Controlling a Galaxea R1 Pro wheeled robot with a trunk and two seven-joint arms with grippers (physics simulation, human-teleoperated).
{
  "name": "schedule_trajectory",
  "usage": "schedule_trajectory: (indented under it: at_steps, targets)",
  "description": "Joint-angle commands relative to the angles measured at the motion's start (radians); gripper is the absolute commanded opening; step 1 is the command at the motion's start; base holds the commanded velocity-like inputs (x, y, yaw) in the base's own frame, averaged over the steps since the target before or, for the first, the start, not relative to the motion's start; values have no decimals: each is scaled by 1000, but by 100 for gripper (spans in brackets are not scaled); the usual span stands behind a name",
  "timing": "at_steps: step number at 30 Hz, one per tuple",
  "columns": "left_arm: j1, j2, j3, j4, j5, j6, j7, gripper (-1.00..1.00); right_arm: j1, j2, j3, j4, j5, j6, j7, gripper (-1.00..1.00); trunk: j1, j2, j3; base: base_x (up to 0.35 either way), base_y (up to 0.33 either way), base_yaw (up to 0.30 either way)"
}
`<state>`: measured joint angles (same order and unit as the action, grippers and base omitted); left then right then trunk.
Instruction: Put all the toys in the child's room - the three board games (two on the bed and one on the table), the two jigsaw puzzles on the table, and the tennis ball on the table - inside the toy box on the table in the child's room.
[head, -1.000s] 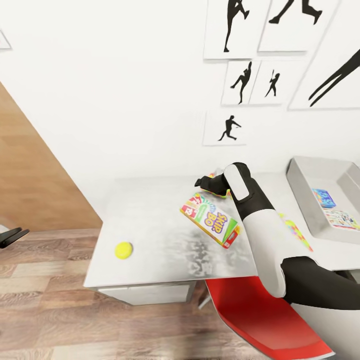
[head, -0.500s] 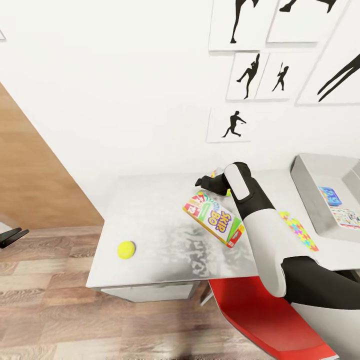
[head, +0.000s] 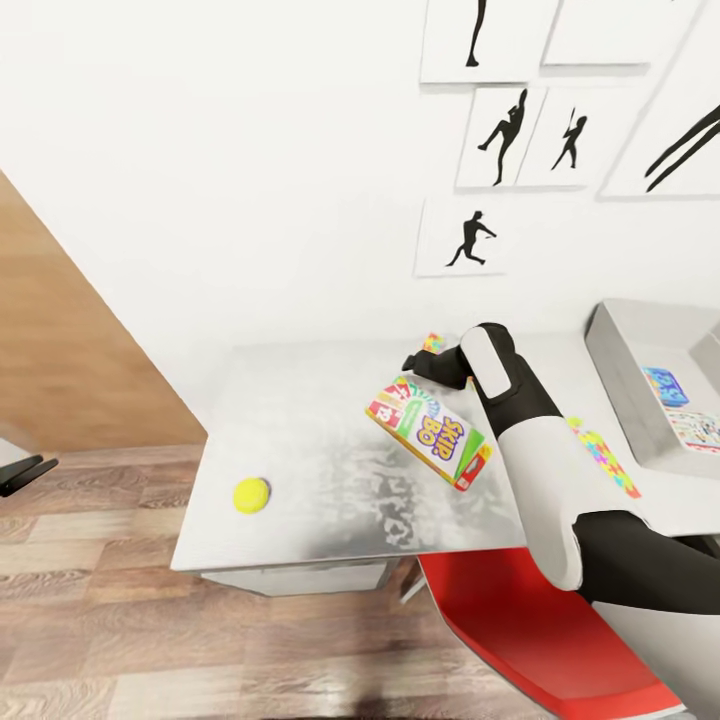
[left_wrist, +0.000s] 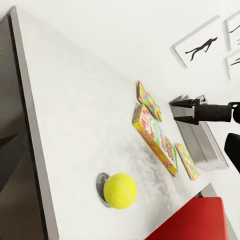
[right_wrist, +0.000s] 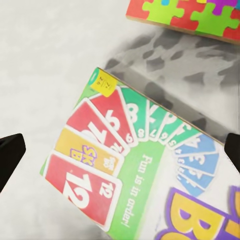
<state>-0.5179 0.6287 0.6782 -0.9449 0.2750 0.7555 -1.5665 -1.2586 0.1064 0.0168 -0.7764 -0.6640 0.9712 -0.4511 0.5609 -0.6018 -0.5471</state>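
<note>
Here the right gripper (head: 425, 362), fingers spread apart, hovers just above the far-left end of the board game (head: 430, 433) on the table (head: 300, 440).

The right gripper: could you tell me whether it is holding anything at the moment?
Nothing is held: the right gripper is open, its fingertips apart above the Skip-Bo board game.
</note>
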Motion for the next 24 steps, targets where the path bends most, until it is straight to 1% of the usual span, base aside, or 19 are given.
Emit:
schedule_trajectory:
  at_steps: [1, 7, 14, 20, 24]
  targets:
    - [-1, 0, 0, 0, -1, 11, -4, 100, -1, -1, 2, -1, -10, 1, -11, 100, 0, -1, -3, 0, 0, 0]
    - [-1, 0, 1, 0, -1, 11, -4, 100, -1, -1, 2, 0, -10, -2, -25, 100, 0, -1, -13, 55, 20, 0]
    - [-1, 0, 1, 0, -2, 10, -4, 100, -6, -1, 4, 4, -11, -34, -39, 100, 0, -1, -24, 116, 86, 0]
    - [-1, 0, 0, 0, -2, 10, -4, 100, -8, -2, 5, 6, -11, -39, -41, 100, 0, -1, -34, 24, 27, 0]
    - [-1, 0, 1, 0, -2, 10, -4, 100, -8, -2, 5, 6, -10, -40, -41, 100, 0, -1, -40, 14, 114, 0]
